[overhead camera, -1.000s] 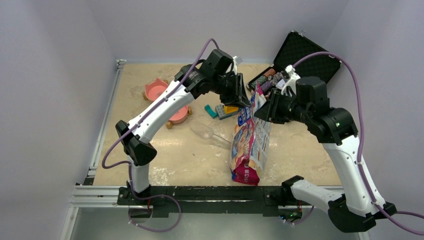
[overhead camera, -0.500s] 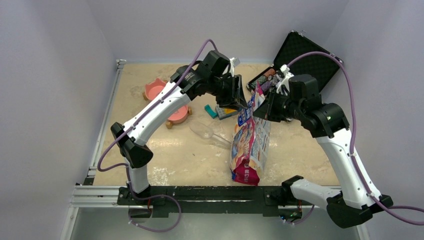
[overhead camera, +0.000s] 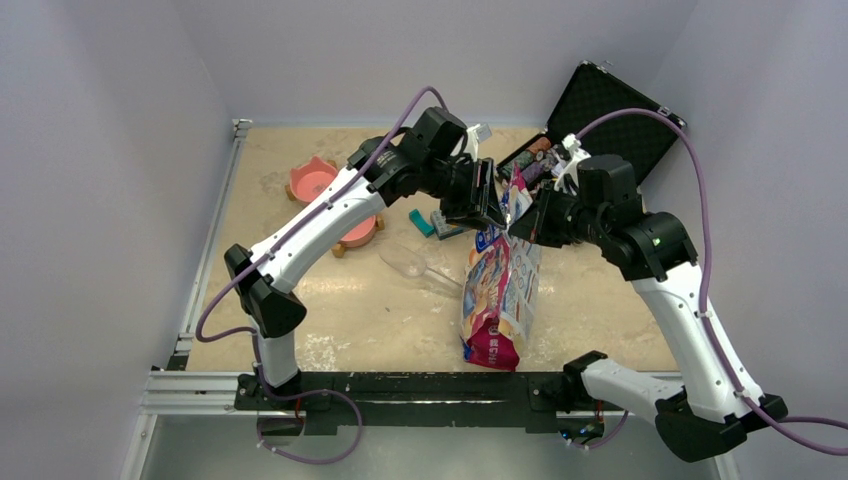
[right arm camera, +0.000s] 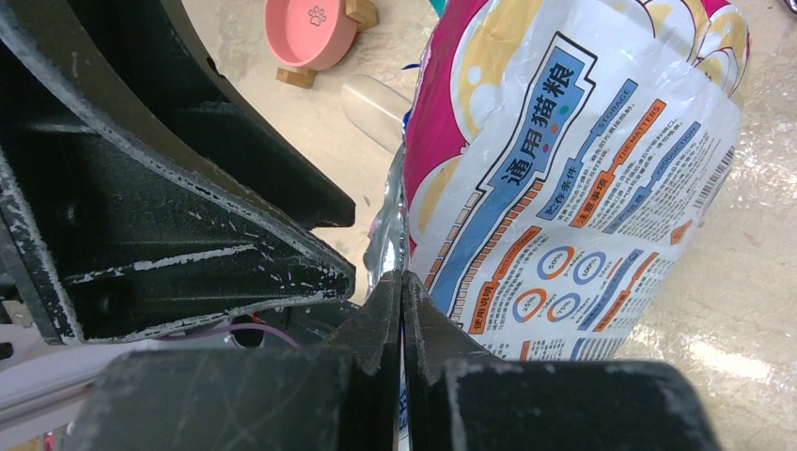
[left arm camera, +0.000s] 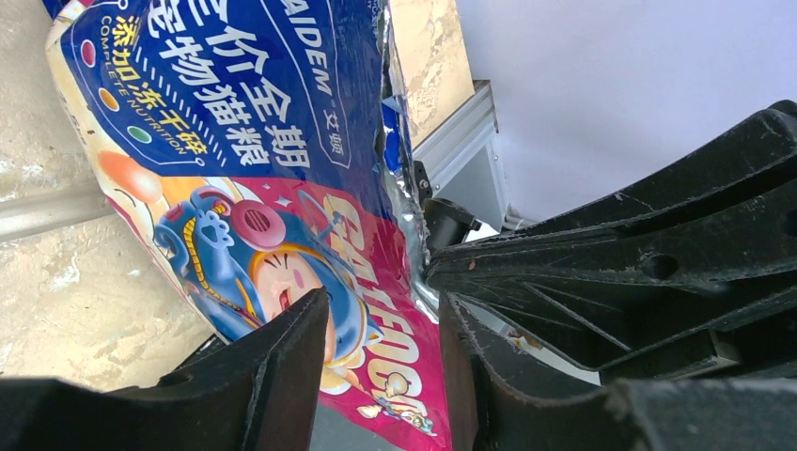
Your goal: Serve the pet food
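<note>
Both arms (overhead camera: 320,215) bend inward; right claw (right arm camera: 402,282) pinches bag (right arm camera: 564,169) top, left claw (left arm camera: 381,303) parted.

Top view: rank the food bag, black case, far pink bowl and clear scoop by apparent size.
1. The food bag and black case: roughly alike; the bag is raised nearer the camera, so unranked.
2. Then far pink bowl.
3. Then clear scoop, slightly smaller.
</note>
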Action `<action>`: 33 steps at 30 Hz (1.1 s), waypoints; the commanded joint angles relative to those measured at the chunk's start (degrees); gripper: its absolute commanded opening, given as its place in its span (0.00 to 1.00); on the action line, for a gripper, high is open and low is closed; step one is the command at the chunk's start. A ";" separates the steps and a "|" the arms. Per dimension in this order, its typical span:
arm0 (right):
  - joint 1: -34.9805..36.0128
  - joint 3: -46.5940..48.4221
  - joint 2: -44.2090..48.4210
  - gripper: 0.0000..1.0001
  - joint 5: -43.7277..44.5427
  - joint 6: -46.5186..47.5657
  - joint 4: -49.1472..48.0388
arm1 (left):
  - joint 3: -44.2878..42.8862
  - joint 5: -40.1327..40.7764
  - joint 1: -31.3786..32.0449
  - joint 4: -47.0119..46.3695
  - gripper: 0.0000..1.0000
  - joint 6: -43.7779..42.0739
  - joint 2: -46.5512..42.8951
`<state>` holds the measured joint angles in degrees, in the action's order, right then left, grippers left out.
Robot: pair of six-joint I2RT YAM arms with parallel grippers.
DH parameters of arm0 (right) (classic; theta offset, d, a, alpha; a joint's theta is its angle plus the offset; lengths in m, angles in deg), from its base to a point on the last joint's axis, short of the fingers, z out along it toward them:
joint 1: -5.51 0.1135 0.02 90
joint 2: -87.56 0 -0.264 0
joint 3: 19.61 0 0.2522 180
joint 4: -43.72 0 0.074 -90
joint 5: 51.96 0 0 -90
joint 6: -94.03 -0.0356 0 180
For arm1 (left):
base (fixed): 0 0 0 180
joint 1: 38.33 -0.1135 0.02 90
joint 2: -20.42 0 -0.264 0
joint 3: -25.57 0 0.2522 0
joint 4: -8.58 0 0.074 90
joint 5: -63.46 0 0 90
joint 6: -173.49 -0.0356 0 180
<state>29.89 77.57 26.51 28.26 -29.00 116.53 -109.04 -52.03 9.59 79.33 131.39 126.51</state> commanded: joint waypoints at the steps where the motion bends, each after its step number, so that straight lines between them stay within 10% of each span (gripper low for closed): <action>1: 0.12 -1.44 0.84 0.00 0.29 0.21 -0.51 | -1.07 -0.82 0.41 -1.66 0.51 0.72 -0.63; 10: 0.07 -1.50 0.81 0.00 -0.22 0.43 -0.95 | -2.54 2.18 0.92 0.85 0.39 1.09 1.40; 25: 0.11 -0.97 0.83 0.00 -0.85 1.35 -1.20 | -5.75 9.10 1.05 1.65 0.59 1.24 0.39; 33: 0.12 -1.43 1.11 0.00 -1.20 1.74 -1.28 | -10.10 11.71 0.86 3.50 0.42 0.92 3.13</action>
<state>29.86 76.54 26.94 27.85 -28.48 115.70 -115.54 -42.57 10.45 82.68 132.37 128.76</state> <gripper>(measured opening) 0.007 0.398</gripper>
